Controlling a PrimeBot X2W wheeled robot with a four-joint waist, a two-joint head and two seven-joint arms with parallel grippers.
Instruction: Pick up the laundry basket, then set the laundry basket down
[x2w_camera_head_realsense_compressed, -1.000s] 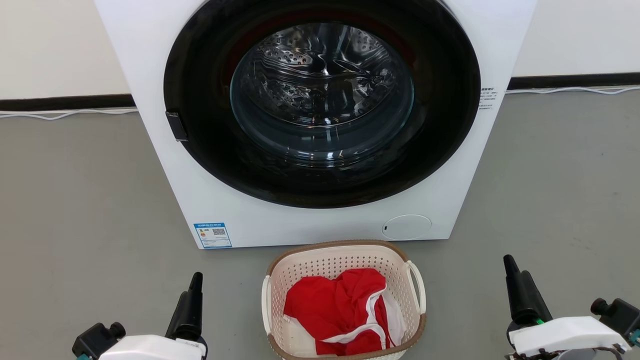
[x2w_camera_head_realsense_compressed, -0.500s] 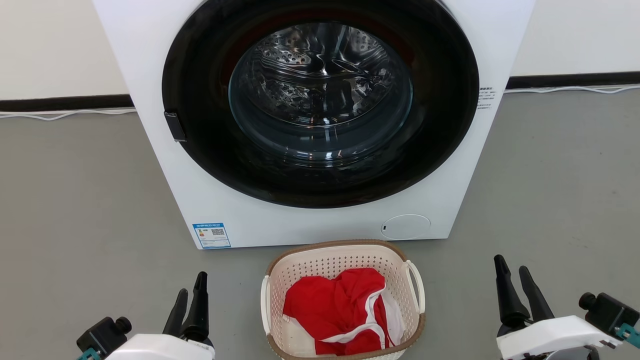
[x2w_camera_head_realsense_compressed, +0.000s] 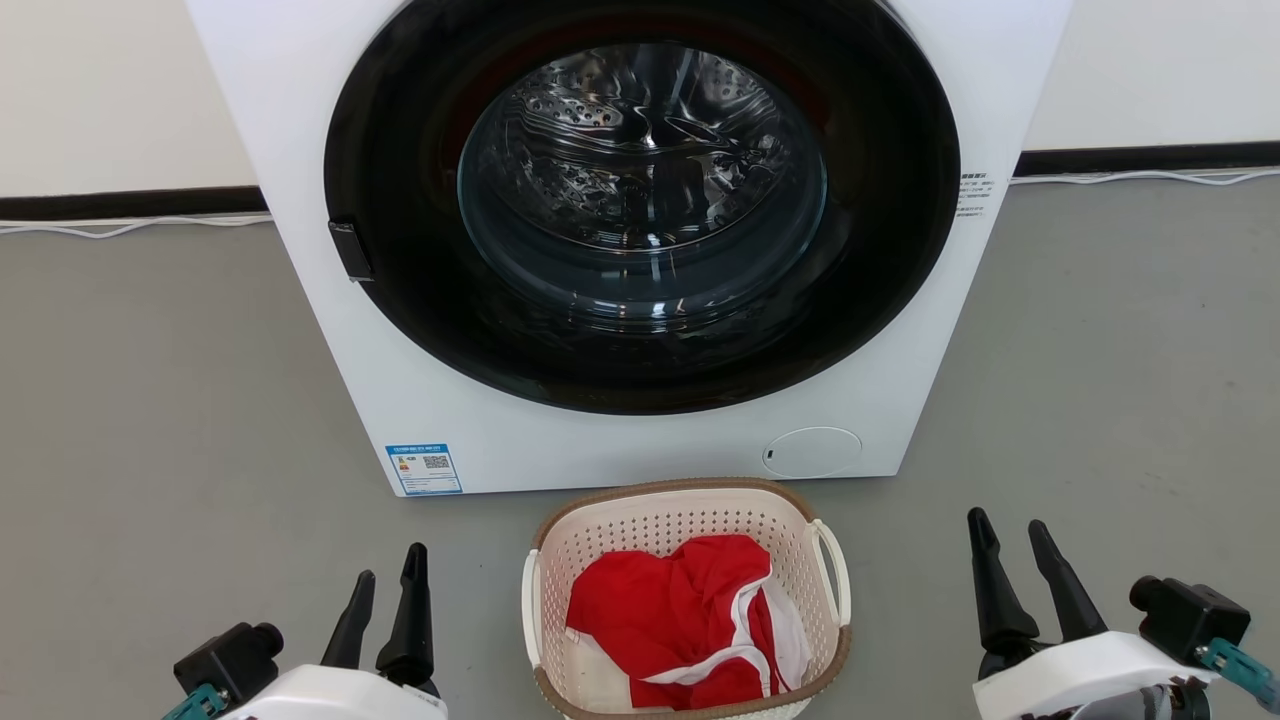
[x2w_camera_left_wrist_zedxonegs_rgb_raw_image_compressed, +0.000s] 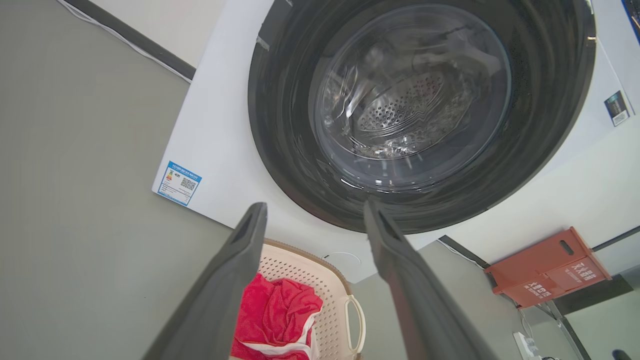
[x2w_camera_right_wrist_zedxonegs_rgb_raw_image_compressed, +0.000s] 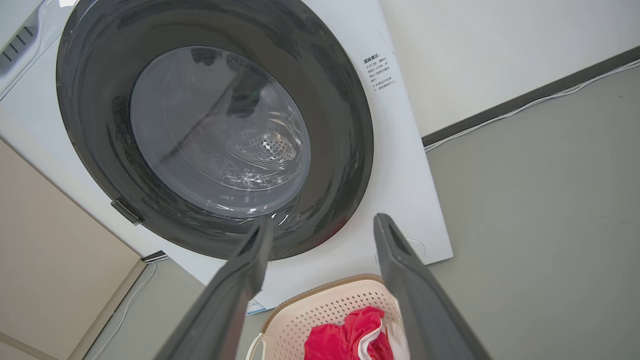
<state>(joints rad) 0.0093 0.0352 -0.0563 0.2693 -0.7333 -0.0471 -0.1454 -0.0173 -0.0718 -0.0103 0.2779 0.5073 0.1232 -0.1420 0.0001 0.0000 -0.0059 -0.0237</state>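
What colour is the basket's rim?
The laundry basket rim is brown; head view shows it best.

the left gripper (x2w_camera_head_realsense_compressed: 388, 563) and the right gripper (x2w_camera_head_realsense_compressed: 1005, 518) each have two long fingers (x2w_camera_head_realsense_compressed: 408, 620). from the head they look near black and slightly glossy, tapering from a thick rounded base to a narrow blunt tip. from the wrists the same fingers look matt dark grey, with a shallow groove along the inner face. each wrist shell (x2w_camera_head_realsense_compressed: 1085, 665) is smooth glossy white. a black blocky module (x2w_camera_head_realsense_compressed: 1185, 612) with a round knob sits on its outer side, ending in a small teal fitting (x2w_camera_head_realsense_compressed: 1235, 665). thin dark cables (x2w_camera_head_realsense_compressed: 1045, 714) show beneath the right shell.
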